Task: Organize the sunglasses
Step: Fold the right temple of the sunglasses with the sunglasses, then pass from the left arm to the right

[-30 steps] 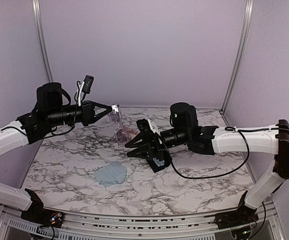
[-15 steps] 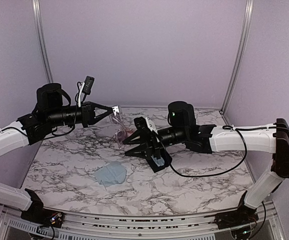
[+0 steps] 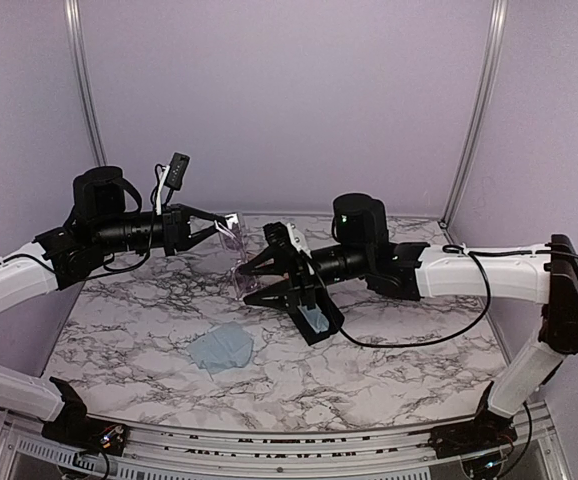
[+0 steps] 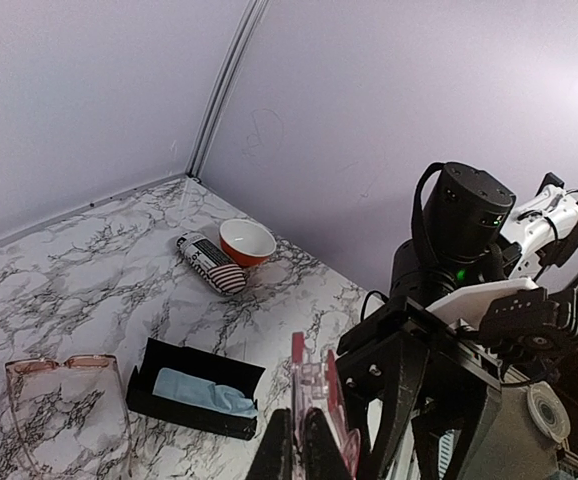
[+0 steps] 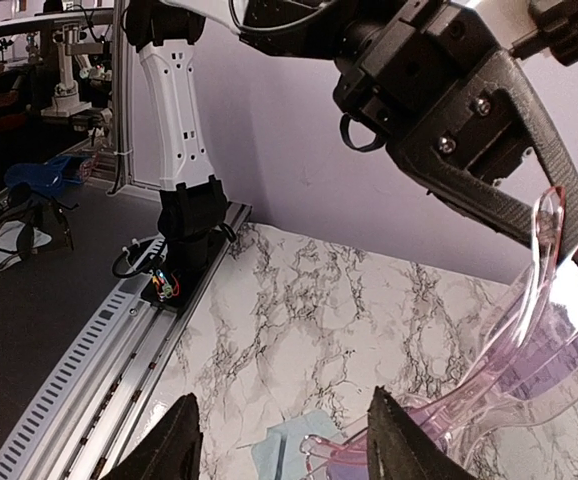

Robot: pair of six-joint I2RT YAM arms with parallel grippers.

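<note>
lilac translucent pair: aloft, tilted | wire-framed pinkish pair: unfolded, flat on table

— What is the room like?
— Plain lilac walls on three sides, with thin metal posts standing in the back corners.
— And below?
— A table with a white marble pattern veined in grey, and a slotted metal rail along its near edge. Past that edge lies a dark floor. The light is soft and even.
</note>
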